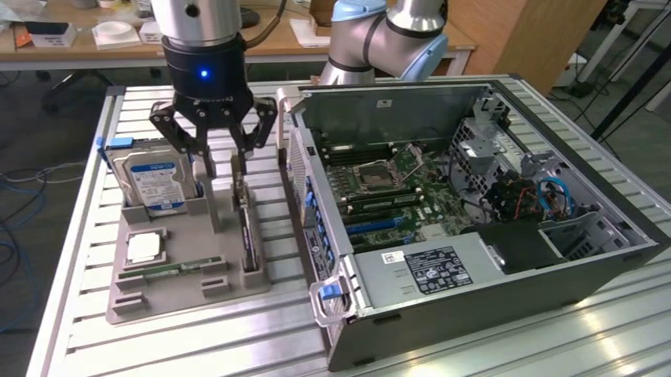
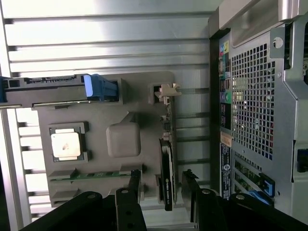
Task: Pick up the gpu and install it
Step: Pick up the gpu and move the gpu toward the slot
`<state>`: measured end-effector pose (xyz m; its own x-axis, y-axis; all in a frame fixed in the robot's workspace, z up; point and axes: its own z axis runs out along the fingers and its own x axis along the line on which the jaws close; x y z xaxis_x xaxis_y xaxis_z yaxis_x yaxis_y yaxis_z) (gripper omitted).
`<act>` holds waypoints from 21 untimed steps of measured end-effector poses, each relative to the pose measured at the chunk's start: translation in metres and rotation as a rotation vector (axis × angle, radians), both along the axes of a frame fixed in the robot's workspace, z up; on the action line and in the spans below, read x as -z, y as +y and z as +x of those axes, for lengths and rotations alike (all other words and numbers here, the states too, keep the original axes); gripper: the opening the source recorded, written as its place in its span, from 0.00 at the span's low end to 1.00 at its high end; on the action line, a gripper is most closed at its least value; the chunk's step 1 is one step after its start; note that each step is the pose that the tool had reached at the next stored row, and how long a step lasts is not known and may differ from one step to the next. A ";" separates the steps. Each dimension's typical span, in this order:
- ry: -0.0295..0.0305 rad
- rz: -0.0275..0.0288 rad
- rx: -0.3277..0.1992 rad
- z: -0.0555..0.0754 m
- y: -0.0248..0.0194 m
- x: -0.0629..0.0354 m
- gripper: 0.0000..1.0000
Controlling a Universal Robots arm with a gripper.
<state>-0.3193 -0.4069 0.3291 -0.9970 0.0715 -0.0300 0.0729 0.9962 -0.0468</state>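
slatted aluminium worktop point(image 1: 210, 349) runs up to the exterior view's lower edge and carries everything. toward the exterior view's right a big black tower computer case point(image 1: 472, 314) lies on its side with the panel off and its green motherboard point(image 1: 404, 192) exposed; no card stands in its expansion slots, as far as shows. just beside the case, on the exterior view's left, sits a grey moulded parts tray point(image 1: 188, 236). a silver and black robot arm point(image 1: 199, 31) hangs straight down over it, its black gripper point(image 1: 223, 169) low over the slot nearest the case. the gpu point(image 1: 247, 236), a thin dark rectangular card with a pale metal bracket at one end, stands on edge in that slot. in the wrist view the fingers point(image 2: 134, 185) are spread wide, one either side of the card with a gap on each side, so nothing is gripped. a silver hard drive with a blue-white label point(image 1: 155, 184), a square silver processor chip point(image 1: 144, 247) and a slim green ram stick point(image 1: 168, 269) sit in their own pockets. by my reading the pick is only lined up: gpu not yet lifted, install not begun.
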 end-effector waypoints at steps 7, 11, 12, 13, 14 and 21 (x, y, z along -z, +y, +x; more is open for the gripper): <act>0.0000 0.0000 0.000 0.000 -0.0001 0.0016 0.47; 0.0000 0.0001 0.000 0.000 -0.0001 0.0028 0.47; 0.0000 0.0001 0.000 0.000 -0.0001 0.0030 0.47; 0.0000 0.0000 0.000 0.000 -0.0001 0.0033 0.47; 0.0000 0.0000 0.000 0.000 -0.0002 0.0035 0.47; -0.0001 0.0001 0.000 0.000 -0.0001 0.0053 0.47</act>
